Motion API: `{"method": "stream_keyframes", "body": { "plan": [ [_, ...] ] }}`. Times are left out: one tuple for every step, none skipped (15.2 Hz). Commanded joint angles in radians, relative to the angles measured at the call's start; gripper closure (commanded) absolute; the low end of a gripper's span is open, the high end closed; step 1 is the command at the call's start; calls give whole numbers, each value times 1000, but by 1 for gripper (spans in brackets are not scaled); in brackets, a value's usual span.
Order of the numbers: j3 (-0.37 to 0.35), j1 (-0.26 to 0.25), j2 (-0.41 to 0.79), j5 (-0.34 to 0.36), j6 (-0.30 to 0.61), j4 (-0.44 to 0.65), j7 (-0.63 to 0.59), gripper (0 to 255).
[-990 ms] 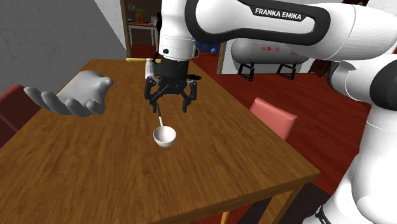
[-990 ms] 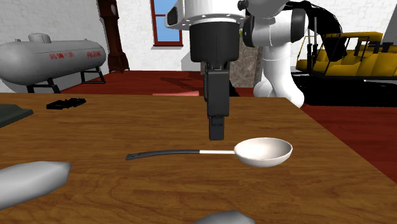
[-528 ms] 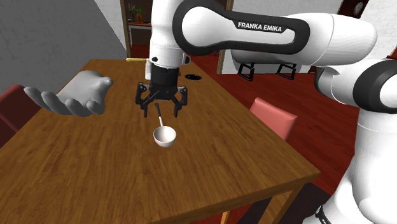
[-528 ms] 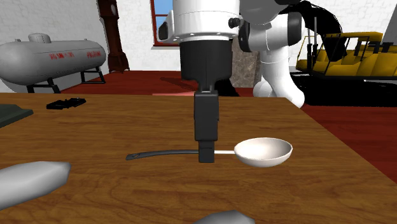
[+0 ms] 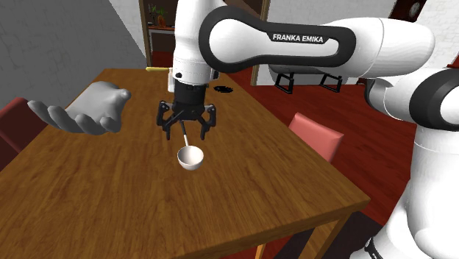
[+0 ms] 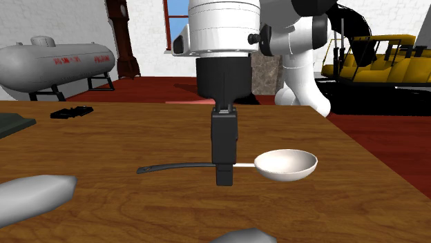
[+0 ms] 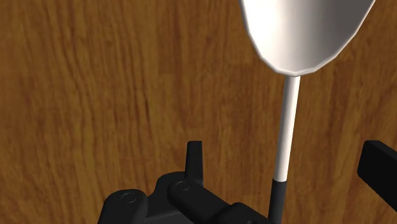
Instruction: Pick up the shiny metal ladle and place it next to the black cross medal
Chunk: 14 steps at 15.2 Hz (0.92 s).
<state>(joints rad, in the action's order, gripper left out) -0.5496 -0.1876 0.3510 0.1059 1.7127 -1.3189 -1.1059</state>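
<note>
1. Wrist view is showing the gripper [image 7: 286, 159] released, jaws standing apart astride the thin handle of the ladle [image 7: 304, 32], touching neither side; it is lying on the table [image 5: 110, 191].
2. Closing on so slim a handle is risking a slip or roll.
3. Bowl's weight is threatening to tip the ladle during carrying toward the black cross medal [image 5: 223, 89].
</note>
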Motion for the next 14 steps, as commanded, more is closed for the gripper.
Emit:
{"method": "stream_keyframes", "body": {
  "plan": [
    [0, 0, 0, 0, 0, 0, 0, 0],
    [0, 0, 0, 0, 0, 0, 0, 0],
    [0, 0, 0, 0, 0, 0, 0, 255],
    [0, 0, 0, 0, 0, 0, 0, 255],
    [0, 0, 0, 0, 0, 0, 0, 255],
    [0, 0, 0, 0, 0, 0, 0, 255],
    [0, 0, 0, 0, 0, 0, 0, 255],
    [0, 0, 0, 0, 0, 0, 0, 255],
    [0, 0, 0, 0, 0, 0, 0, 255],
    [0, 0, 0, 0, 0, 0, 0, 255],
    [0, 0, 0, 0, 0, 0, 0, 255],
    [0, 0, 0, 0, 0, 0, 0, 255],
    [0, -3, 3, 2, -15, 18, -1, 255],
    [0, -6, 7, 4, -30, 38, -2, 255]
  ]
}}
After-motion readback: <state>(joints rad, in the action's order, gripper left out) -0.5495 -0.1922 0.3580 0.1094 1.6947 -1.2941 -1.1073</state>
